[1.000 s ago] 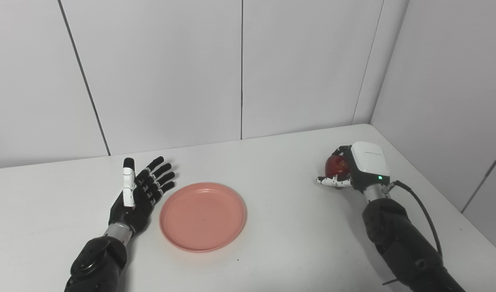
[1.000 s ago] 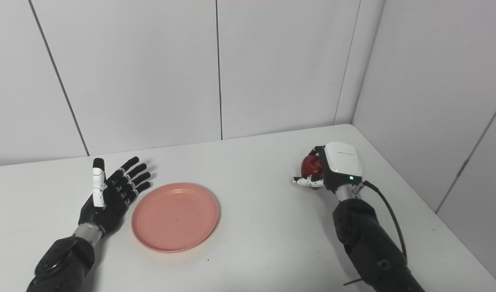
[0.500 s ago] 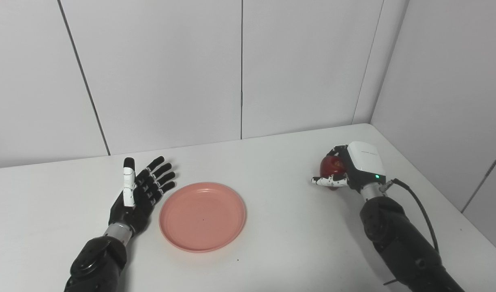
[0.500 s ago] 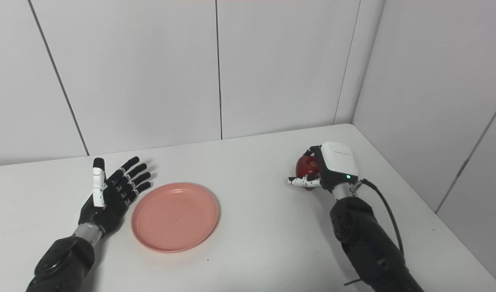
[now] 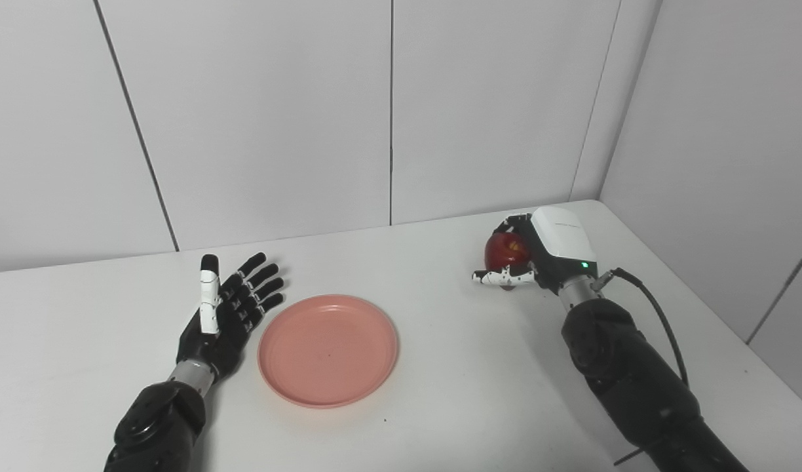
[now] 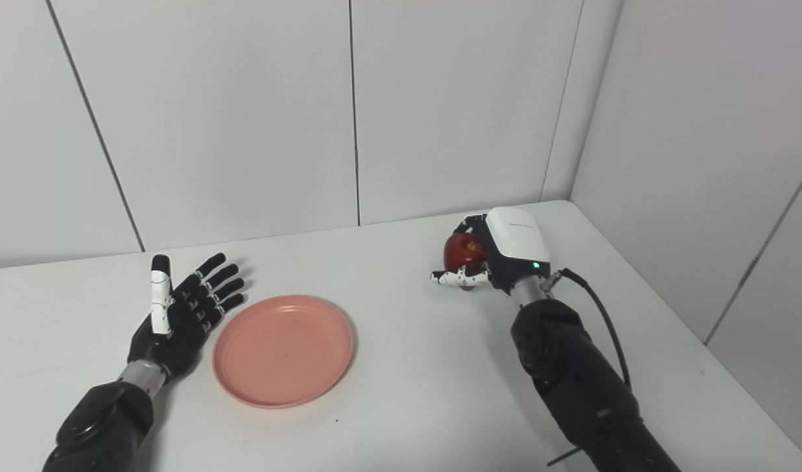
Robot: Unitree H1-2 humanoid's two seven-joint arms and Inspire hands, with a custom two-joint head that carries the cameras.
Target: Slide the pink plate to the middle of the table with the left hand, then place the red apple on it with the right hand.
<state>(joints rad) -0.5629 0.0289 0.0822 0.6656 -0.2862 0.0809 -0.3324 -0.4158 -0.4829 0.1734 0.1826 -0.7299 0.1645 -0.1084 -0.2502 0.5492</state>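
The pink plate point(image 5: 327, 349) lies flat on the white table point(image 5: 440, 393), left of centre. My left hand point(image 5: 227, 311) rests just left of its rim, palm up and open, fingers spread and pointing away from me. The red apple point(image 5: 504, 252) is held above the table on the right, with my right hand point(image 5: 538, 259) shut on it; the hand's white back faces up and its thumb sticks out leftward under the fruit. A wide gap of table lies between apple and plate.
White panel walls stand behind the table and along its right side. The table's right edge point(image 6: 702, 354) runs close to my right arm. A black cable point(image 5: 663, 328) loops off the right wrist.
My right hand has lifted the apple and carried it to the left, toward the plate. The left hand and the plate have stayed still.
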